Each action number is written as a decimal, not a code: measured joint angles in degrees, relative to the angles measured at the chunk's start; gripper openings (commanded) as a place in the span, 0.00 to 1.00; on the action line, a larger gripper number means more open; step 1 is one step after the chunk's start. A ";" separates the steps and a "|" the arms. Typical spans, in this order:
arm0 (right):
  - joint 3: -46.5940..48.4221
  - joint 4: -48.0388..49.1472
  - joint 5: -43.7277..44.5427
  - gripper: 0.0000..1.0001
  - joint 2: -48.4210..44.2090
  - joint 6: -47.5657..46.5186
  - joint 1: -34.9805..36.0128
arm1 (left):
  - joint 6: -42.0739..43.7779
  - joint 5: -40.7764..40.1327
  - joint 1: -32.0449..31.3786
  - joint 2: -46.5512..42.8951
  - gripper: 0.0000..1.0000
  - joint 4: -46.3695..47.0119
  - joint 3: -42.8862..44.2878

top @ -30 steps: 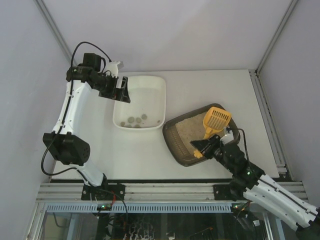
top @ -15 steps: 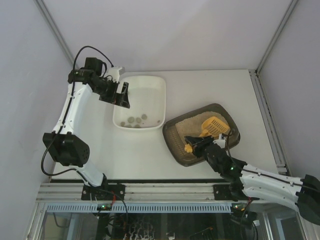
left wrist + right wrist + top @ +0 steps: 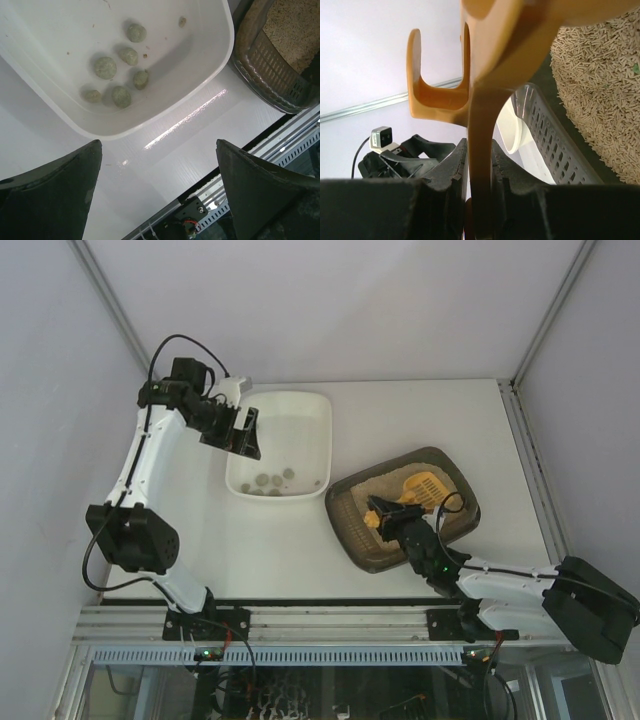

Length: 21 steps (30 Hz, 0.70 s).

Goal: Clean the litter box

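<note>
About midway between the near and far edges of the bench (image 3: 430,420), right of its middle, the right end effector (image 3: 390,523) is seen closed tight on the handle of a yellow slotted scoop (image 3: 422,487); in the right wrist view the handle is clamped between the two dark fingers. The scoop's slotted head is lowered into the litter box (image 3: 347,520), a dark brown tray that is set at an angle on the near right part of the bench. Beige litter (image 3: 375,495) is spread inside it, and the head of the scoop is laid on or just over that litter; which of the two cannot be told.

Further back, left of the bench's middle, a white tub (image 3: 305,415) is placed with its near right corner just beside the litter box's left corner, a narrow gap being left between them. Several grey-green clumps (image 3: 106,67) are gathered at the tub's near end. Over the tub's left rim the left end effector (image 3: 243,430) is held with its fingers spread wide, and nothing is gripped by it.
</note>
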 measured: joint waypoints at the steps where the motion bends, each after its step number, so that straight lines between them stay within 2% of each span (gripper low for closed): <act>1: 0.00 0.33 0.00 0.00 0.11 0.13 -0.28 | 0.00 0.22 0.00 -0.02 1.00 0.00 -0.26; 4: 0.00 0.59 -0.13 0.11 0.11 0.15 -1.05 | 0.00 0.46 0.00 -0.02 1.00 0.00 -1.18; 7: 0.00 0.11 -0.83 0.32 -0.11 0.04 -3.10 | -0.02 0.44 0.00 -0.02 1.00 -0.02 -1.57; 14: 0.04 -3.72 -4.31 0.68 -3.34 -1.53 -7.67 | -0.04 0.48 0.00 -0.13 1.00 0.02 -1.57; 16: 0.13 -4.28 -5.75 0.92 -3.56 -1.70 -8.90 | -0.04 0.48 0.00 -0.15 1.00 0.02 -1.57; 17: 0.22 -4.61 -6.78 0.99 -3.52 -1.92 -9.73 | -0.04 0.48 0.00 -0.15 1.00 0.04 -1.60; 21: 3.28 -9.44 -13.44 1.00 -2.71 -4.02 -13.22 | -0.07 0.50 0.00 -0.15 1.00 0.04 -1.57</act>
